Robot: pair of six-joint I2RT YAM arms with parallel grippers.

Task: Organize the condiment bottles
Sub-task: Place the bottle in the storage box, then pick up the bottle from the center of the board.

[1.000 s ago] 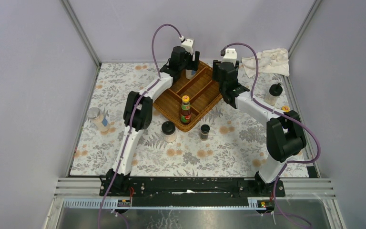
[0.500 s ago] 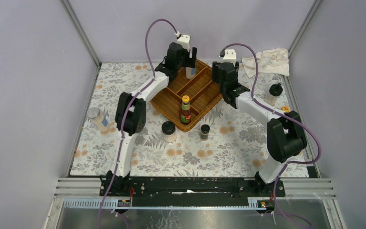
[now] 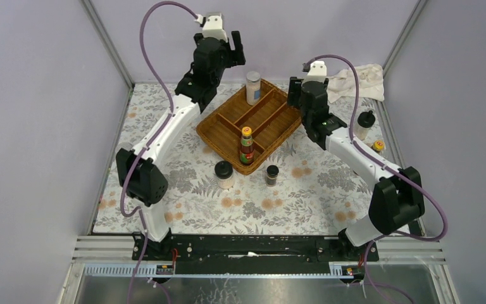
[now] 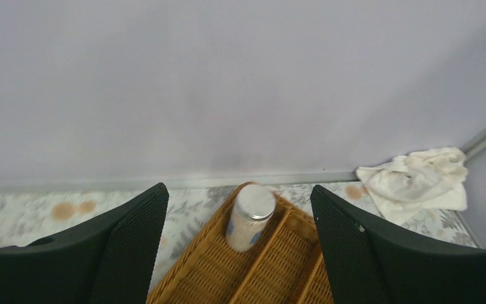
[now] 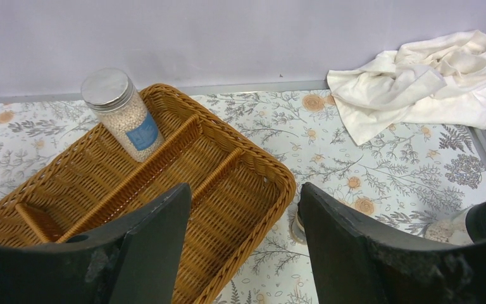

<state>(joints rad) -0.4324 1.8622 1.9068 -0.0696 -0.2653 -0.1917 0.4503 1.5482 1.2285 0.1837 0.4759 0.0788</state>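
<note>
Wicker tray point(image 3: 272, 121) holds blue-labelled shaker point(image 3: 253, 87), upright sauce bottle point(image 3: 247, 146).

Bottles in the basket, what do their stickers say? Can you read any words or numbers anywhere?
White shaker, blue sticker: the print is too blurred to read.
Sauce bottle, red sticker: too small to read.
Black-lidded jar beside the basket: no writing can be made out.
No other words, numbers or signs can be read in any view.
</note>
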